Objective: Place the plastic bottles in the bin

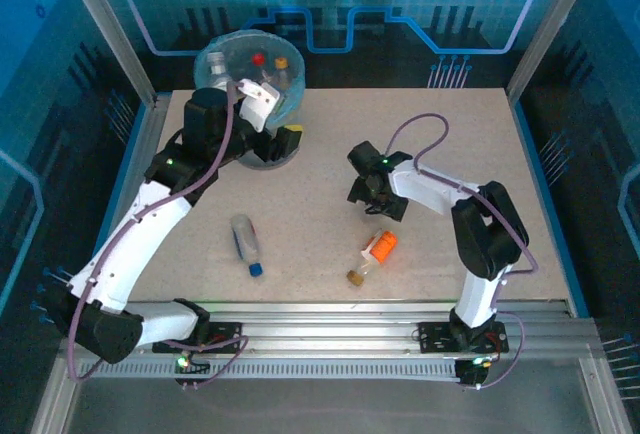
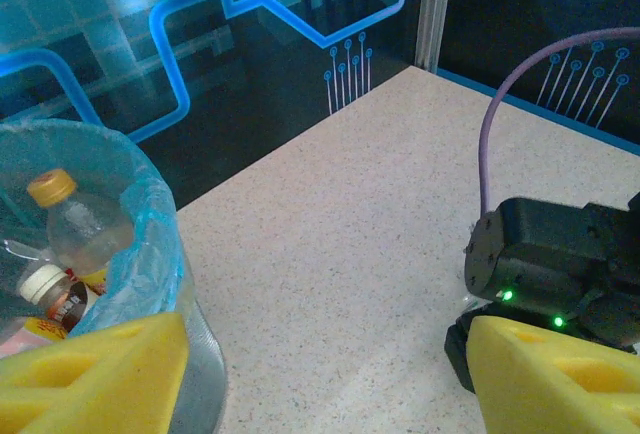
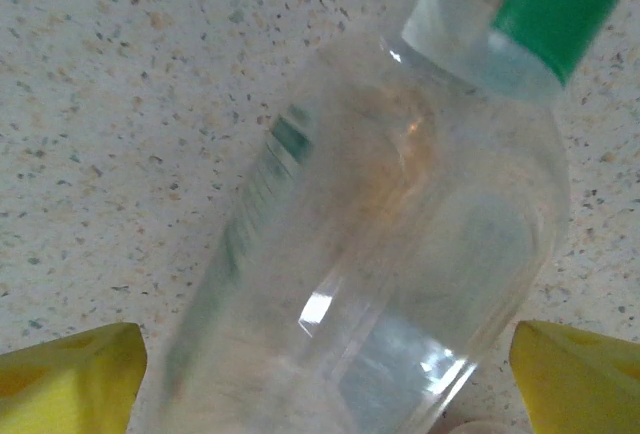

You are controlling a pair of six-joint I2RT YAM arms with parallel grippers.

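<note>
The pale-blue bin (image 1: 222, 62) stands at the table's far left with bottles inside, one red-capped (image 1: 258, 58). My left gripper (image 1: 274, 147) hangs open and empty beside the bin's right wall (image 2: 150, 216); a yellow-capped bottle (image 2: 84, 232) shows inside it. My left gripper (image 2: 330, 374) has bare table between its yellow pads. My right gripper (image 1: 376, 194) is low at mid-table. In the right wrist view it (image 3: 325, 384) stands open astride a clear green-capped bottle (image 3: 390, 224) lying on the table. A blue-capped bottle (image 1: 246, 242) and an orange-labelled bottle (image 1: 372, 256) lie nearer the front.
Blue enclosure panels and metal posts ring the table (image 1: 460, 134). The right arm's wrist (image 2: 560, 266) shows close to my left gripper's right pad (image 2: 560, 379). Open tabletop stretches across the right and back.
</note>
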